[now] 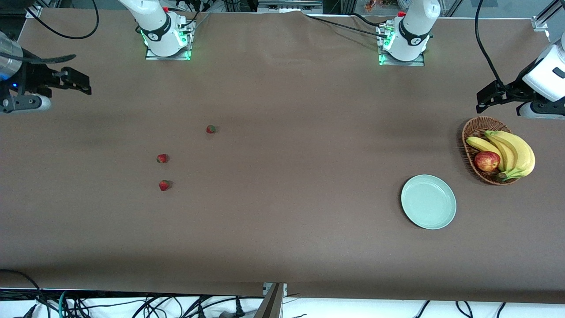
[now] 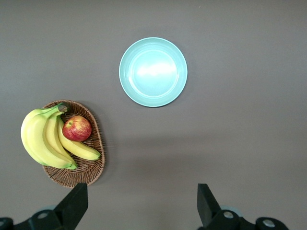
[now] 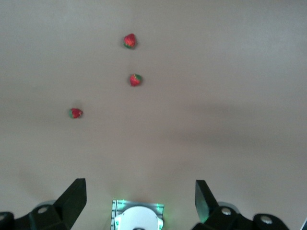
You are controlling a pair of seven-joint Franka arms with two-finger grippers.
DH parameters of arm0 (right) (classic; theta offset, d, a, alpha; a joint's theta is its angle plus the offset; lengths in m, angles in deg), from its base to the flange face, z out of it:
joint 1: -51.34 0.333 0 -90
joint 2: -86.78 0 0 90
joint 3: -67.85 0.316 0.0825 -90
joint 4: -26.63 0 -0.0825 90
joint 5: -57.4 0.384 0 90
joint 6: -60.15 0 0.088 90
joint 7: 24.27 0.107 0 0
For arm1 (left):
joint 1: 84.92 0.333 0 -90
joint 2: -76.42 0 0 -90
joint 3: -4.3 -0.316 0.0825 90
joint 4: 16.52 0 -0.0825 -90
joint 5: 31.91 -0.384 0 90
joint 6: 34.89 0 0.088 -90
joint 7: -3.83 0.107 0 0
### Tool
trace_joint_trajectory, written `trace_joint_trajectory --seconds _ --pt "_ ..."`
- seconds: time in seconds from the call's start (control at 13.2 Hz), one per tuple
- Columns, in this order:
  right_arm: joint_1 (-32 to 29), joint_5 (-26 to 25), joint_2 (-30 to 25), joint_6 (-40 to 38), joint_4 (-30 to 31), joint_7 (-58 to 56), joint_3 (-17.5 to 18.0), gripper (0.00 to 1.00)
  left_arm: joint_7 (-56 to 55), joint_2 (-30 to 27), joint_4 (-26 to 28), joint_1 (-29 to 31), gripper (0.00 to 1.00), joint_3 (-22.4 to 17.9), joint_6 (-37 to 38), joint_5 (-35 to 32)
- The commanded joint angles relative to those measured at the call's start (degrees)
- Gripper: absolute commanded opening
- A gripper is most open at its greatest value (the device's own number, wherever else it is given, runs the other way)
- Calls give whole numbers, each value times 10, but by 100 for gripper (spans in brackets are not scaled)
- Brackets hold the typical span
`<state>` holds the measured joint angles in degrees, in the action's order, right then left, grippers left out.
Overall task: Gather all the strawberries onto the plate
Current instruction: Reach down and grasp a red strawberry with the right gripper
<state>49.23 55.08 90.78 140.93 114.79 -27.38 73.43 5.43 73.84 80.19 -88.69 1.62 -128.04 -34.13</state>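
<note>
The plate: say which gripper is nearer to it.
Left. The left gripper, open, hangs by the wicker basket at the plate's end; the right gripper, open, waits at the other end.

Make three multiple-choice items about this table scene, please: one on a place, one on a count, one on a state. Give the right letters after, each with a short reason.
1. Where does the plate lie?
A. on the table, nearer to the front camera than the basket
B. inside the basket
C. among the strawberries

2. How many strawberries lie on the table?
A. one
B. three
C. five

3. What is the state of the plate?
A. it holds all the strawberries
B. it holds an apple
C. it holds nothing

Answers:
1. A: the plate lies lower in the front view than the basket, apart from it.
2. B: one, another and a third lie toward the right arm's end.
3. C: its pale green surface is bare; the apple is in the basket with the bananas.
</note>
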Motion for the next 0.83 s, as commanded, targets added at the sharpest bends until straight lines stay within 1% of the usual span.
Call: trace_joint_trajectory --seconds 0.0,0.08,0.38,0.61,0.76 --pt "-1 11 61 20 -4 -3 4 100 8 7 -18 -5 100 -5 14 -3" --pt "0 11 78 53 -4 -3 6 100 8 7 -18 -5 100 -5 14 -3" --pt "11 12 196 183 -2 -3 7 100 8 7 -18 -5 100 -5 14 -3" --pt "38 12 273 291 -1 0 7 100 8 7 -18 -5 100 -5 14 -3" --pt "55 11 313 356 2 4 7 100 8 7 -18 -5 100 -5 14 -3"
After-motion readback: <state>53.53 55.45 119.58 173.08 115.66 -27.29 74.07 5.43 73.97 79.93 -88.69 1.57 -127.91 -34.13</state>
